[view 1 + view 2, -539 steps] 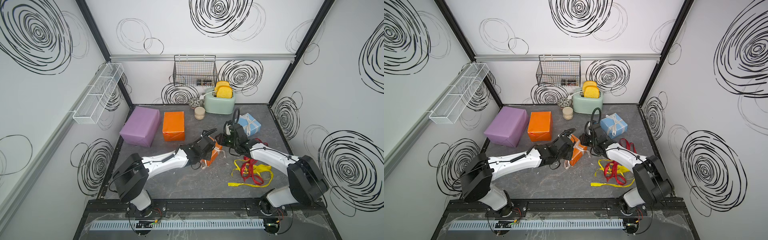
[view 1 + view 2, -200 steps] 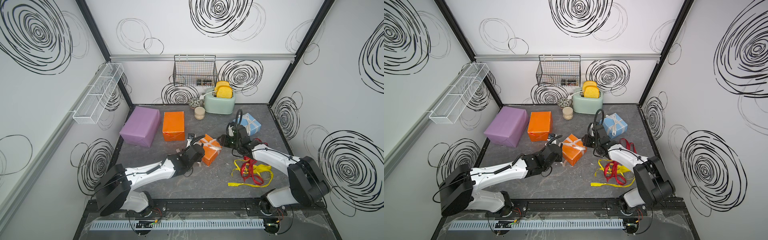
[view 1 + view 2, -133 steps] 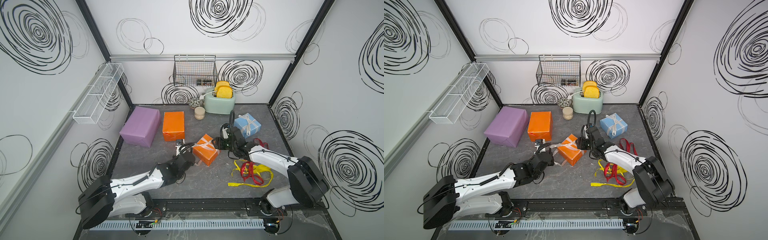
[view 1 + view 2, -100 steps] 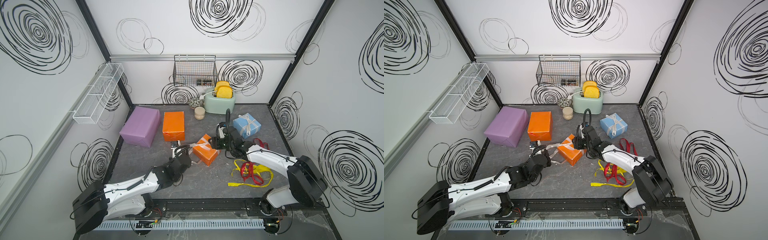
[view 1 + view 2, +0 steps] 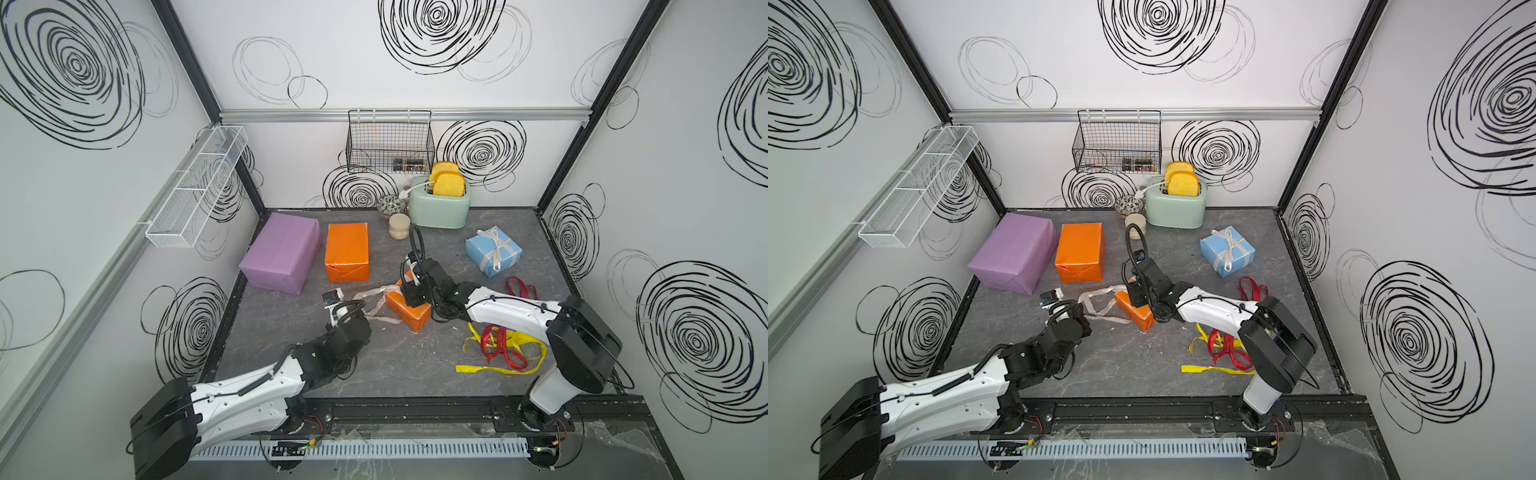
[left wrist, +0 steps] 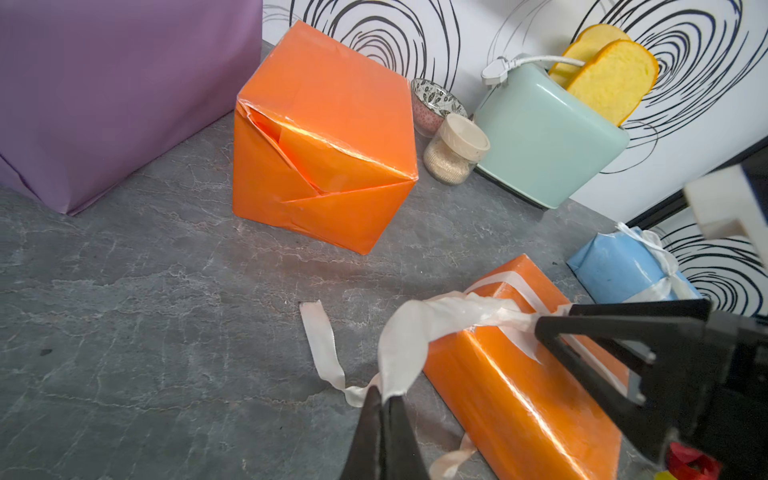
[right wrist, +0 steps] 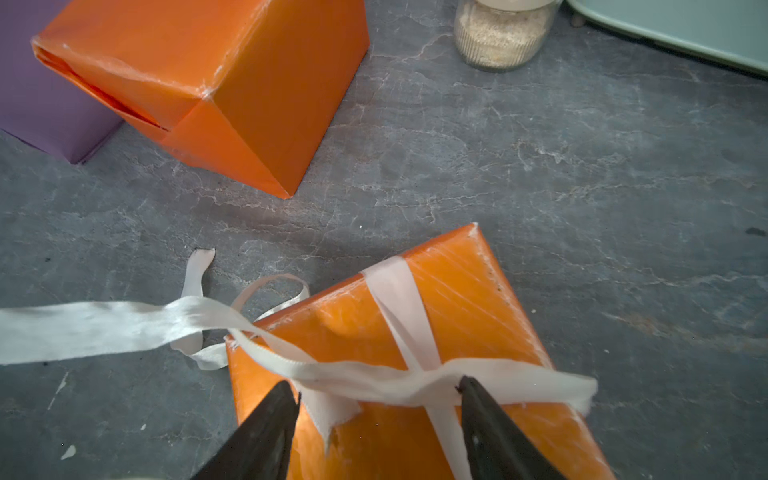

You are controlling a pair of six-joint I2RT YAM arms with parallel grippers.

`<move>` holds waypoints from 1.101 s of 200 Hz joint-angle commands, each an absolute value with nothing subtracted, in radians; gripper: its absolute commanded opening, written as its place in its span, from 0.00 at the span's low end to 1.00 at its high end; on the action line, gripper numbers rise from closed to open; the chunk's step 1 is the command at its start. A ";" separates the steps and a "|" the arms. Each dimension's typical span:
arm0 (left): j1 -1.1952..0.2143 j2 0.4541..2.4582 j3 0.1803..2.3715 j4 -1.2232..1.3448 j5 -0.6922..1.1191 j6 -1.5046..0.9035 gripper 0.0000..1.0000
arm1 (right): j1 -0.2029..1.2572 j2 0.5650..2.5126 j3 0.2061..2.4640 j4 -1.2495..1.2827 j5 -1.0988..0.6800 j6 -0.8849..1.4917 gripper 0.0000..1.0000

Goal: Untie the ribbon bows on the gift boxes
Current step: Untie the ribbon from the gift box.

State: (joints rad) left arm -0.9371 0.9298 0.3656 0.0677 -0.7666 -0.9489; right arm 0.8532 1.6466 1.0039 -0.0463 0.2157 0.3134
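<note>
Between left gripper (image 6: 384, 399) tips, white ribbon (image 6: 405, 332) off orange cube (image 6: 519, 395)

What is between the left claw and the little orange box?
A white ribbon stretches from the shut left gripper, which pinches its end, to the small orange box. The left wrist view shows this best.

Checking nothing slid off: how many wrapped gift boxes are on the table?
4. The lilac box at the rear left, the larger orange box beside it, the small orange box in the middle, and the light-blue box at the rear right. None seems hidden.
</note>
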 commanded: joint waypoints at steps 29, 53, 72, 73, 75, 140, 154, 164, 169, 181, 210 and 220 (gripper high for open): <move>-0.943 0.858 0.306 0.067 -0.833 -1.034 0.00 | 0.893 1.702 1.076 -0.128 0.341 0.256 0.65; -0.948 0.831 0.288 0.029 -0.859 -1.077 0.00 | 0.893 1.693 1.068 -0.109 0.344 0.253 0.65; -0.950 0.802 0.270 0.013 -0.870 -1.099 0.00 | 0.894 1.686 1.063 -0.093 0.339 0.249 0.65; -0.950 0.801 0.269 0.012 -0.870 -1.100 0.00 | 0.894 1.687 1.064 -0.093 0.339 0.249 0.65; -0.950 0.797 0.267 0.012 -0.871 -1.101 0.00 | 0.894 1.687 1.064 -0.093 0.339 0.249 0.65; -0.950 0.754 0.228 -0.012 -0.868 -1.119 0.00 | 0.891 1.739 1.126 -0.126 0.346 0.235 0.65; -0.950 0.752 0.221 -0.018 -0.864 -1.123 0.00 | 0.890 1.746 1.139 -0.137 0.344 0.234 0.65; -0.950 0.749 0.217 -0.019 -0.861 -1.123 0.00 | 0.888 1.753 1.146 -0.145 0.342 0.235 0.65; -0.950 0.748 0.215 -0.021 -0.859 -1.124 0.00 | 0.886 1.758 1.152 -0.151 0.341 0.237 0.65; -0.950 0.743 0.212 -0.023 -0.854 -1.127 0.00 | 0.878 1.775 1.165 -0.171 0.339 0.246 0.64; -0.950 0.734 0.201 -0.025 -0.842 -1.128 0.00 | 0.845 1.790 1.186 -0.199 0.313 0.281 0.59; -0.950 0.732 0.196 -0.030 -0.841 -1.130 0.00 | 0.830 1.785 1.187 -0.202 0.293 0.297 0.58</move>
State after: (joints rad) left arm -0.9447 0.7437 0.2153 -0.0200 -0.8268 -1.1011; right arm 0.8650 1.7805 1.1637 -0.1497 0.3187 0.2615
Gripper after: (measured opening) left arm 0.044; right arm 0.591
